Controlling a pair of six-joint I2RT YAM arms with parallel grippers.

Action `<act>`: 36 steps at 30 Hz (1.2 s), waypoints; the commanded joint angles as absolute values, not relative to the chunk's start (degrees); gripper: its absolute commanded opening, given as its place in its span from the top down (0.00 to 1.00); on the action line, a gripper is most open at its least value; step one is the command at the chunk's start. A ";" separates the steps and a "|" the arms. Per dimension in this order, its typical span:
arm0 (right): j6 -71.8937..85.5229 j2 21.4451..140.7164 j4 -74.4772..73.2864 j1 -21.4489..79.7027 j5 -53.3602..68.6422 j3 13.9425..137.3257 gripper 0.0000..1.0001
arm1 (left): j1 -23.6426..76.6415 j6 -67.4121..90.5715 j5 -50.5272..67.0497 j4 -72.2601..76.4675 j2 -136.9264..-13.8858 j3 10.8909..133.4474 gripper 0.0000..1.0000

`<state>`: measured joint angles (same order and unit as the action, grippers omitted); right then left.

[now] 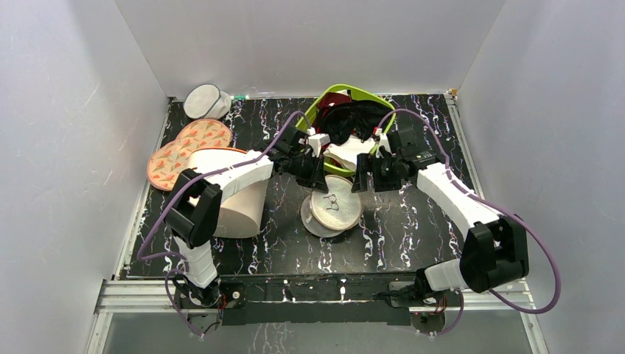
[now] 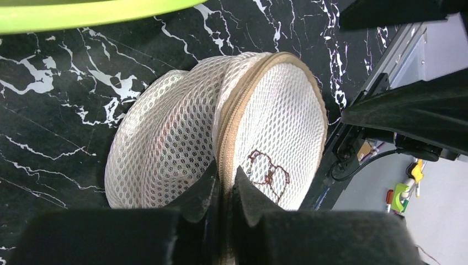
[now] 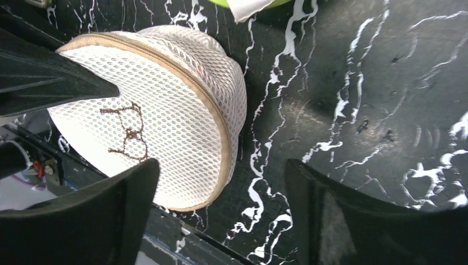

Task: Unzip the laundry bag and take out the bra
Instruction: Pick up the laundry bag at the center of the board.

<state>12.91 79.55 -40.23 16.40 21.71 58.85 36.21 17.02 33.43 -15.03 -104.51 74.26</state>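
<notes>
1. White mesh laundry bag (image 1: 335, 210) lies tipped on the table (image 1: 413, 228) between my two arms, so both can reach it. I cannot see the bra.
2. From my left wrist: my left pincer (image 2: 225, 181) is pinched almost shut on the bag's tan zip (image 2: 234, 118), I think to pull it.
3. From my right wrist: my right pincer (image 3: 221, 171) is wide open and holds nothing. It is just beside the bag, maybe to steady it.

Black counter (image 1: 413, 221), veined white like marble. At its centre lay the laundry bag (image 1: 333, 210), off-white mesh. At left stood a large cream cylinder (image 1: 239, 199), touching an orange patterned pad (image 1: 180, 151). A greyish mesh pouch (image 1: 205, 101) sat back left, and a green-rimmed basket (image 1: 313, 112) back centre.
</notes>
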 commanded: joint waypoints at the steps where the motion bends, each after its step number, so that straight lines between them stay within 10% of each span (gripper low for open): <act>1: 13.42 75.43 -38.45 16.61 15.32 61.82 0.05 | 36.44 20.38 35.58 -13.96 -101.82 74.15 1.00; 36: 47.53 67.30 -0.23 28.34 31.96 37.15 0.09 | 23.78 54.51 28.41 22.70 -77.87 45.82 1.00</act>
<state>34.98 71.07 -16.38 28.53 32.88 41.67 25.39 50.13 24.10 14.76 -78.11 47.05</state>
